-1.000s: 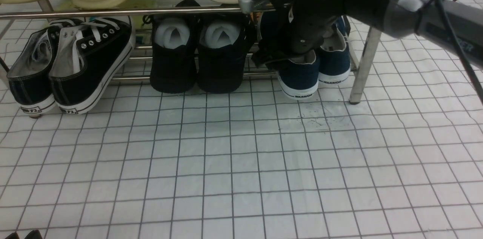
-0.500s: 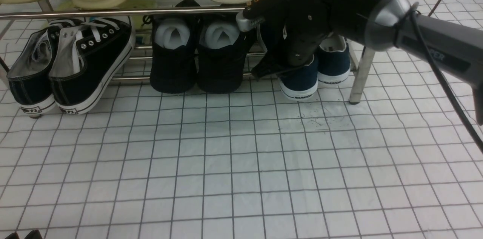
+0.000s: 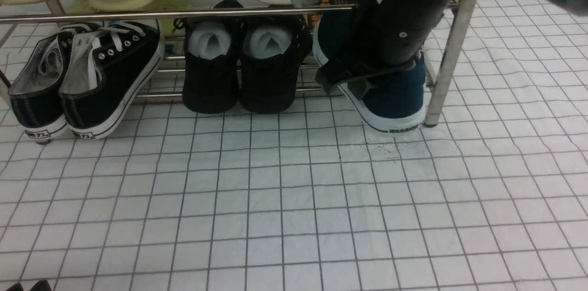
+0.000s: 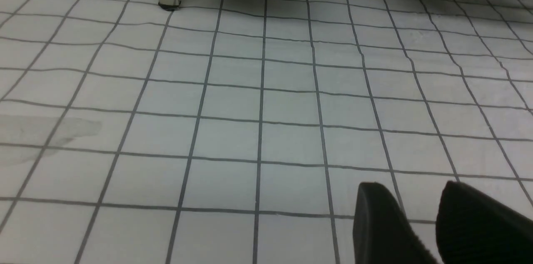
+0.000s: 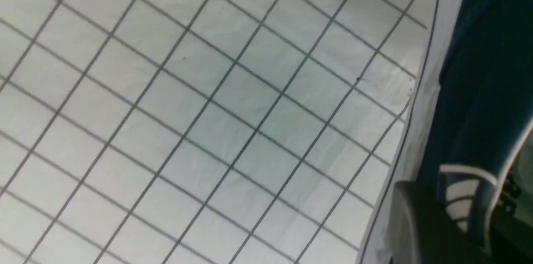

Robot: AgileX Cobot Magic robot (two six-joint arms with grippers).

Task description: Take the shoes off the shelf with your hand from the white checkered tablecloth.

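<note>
Shoe rack of shiny silver metal tubes (image 3: 138, 14) standing on a large white tablecloth with a thin dark grid (image 3: 275, 199). At the right end of its lowest tier, the bulky black right gripper (image 3: 353, 81) reaches down in front of the upper bar (image 3: 229, 11). It is clamped on a navy blue canvas slip-on shoe with a white rubber sole (image 3: 395, 96), at its white-trimmed opening. The right wrist view shows a dark finger (image 5: 420, 222) pressed against the outside of the navy canvas. Gripping the heel end probably lets the arm draw what it holds out backwards, clear of that bar. The heel faces the camera, its white sole above the cloth just beside the rack's right front leg (image 3: 448, 61). Whether one shoe or both are caught is unclear. The black left gripper (image 4: 433, 230) sits low over bare cloth well to the left, fingers slightly apart and holding nothing, likely parked out of the way.
</note>
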